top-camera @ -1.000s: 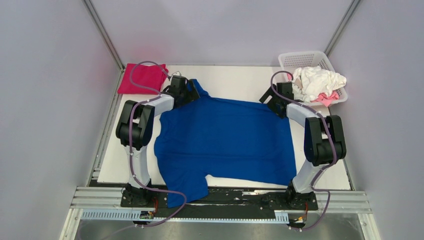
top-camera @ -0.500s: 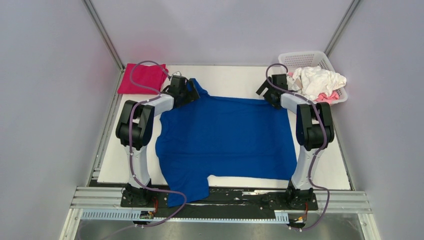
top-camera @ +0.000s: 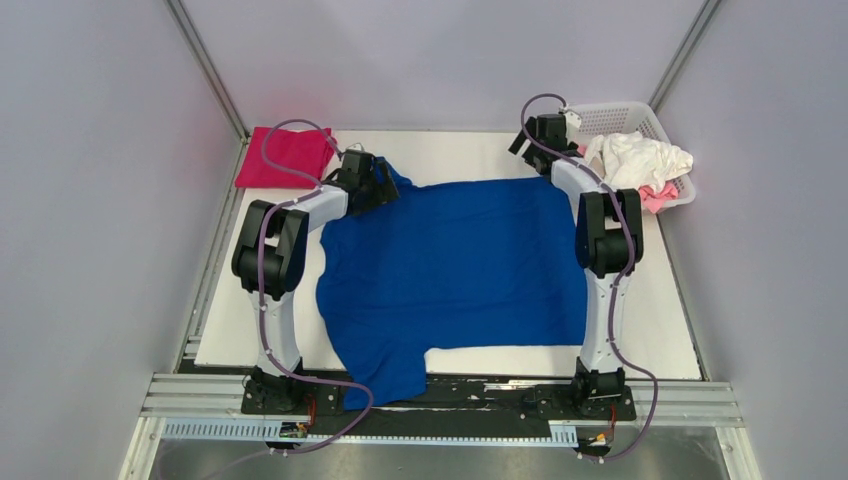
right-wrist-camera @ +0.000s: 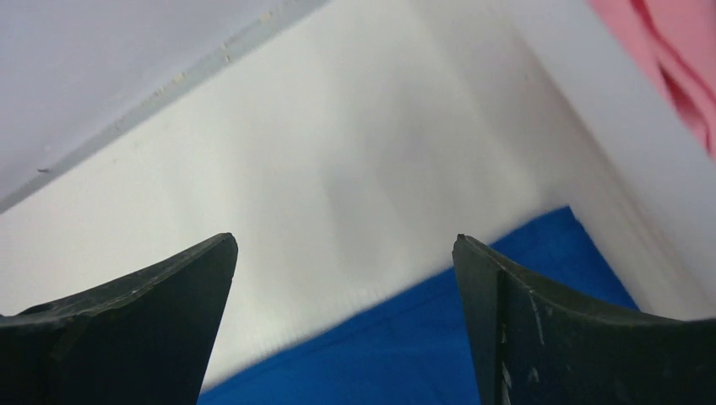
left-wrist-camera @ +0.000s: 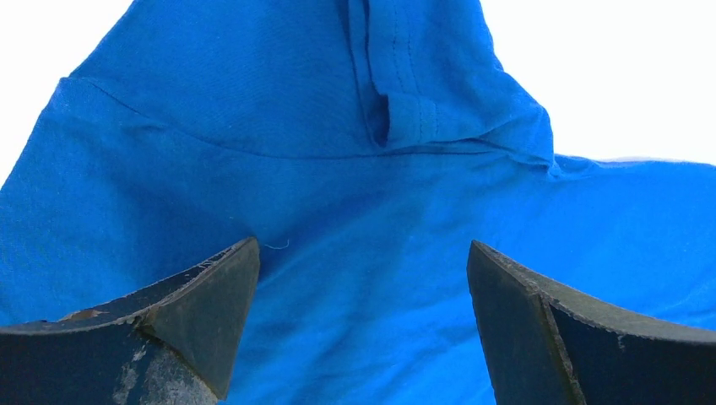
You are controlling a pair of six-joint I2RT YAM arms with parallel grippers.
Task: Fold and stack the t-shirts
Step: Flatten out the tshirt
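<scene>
At far edge of table (top-camera: 460,142), top view: right gripper (top-camera: 535,135) has left blue t-shirt (top-camera: 455,265), now beside basket (top-camera: 610,112); shirt lies flatter mid-table. Left gripper (top-camera: 372,183) at far-left sleeve.
Left wrist: fingers wide apart, empty, cloth beneath, probably untouched.
Right wrist: wide apart, empty, over bare table.
Spreading not done yet.

No legible txt, labels or nos. anywhere.

right gripper (right-wrist-camera: 344,245) farther back, blue t-shirt (top-camera: 455,270) stretched
</scene>
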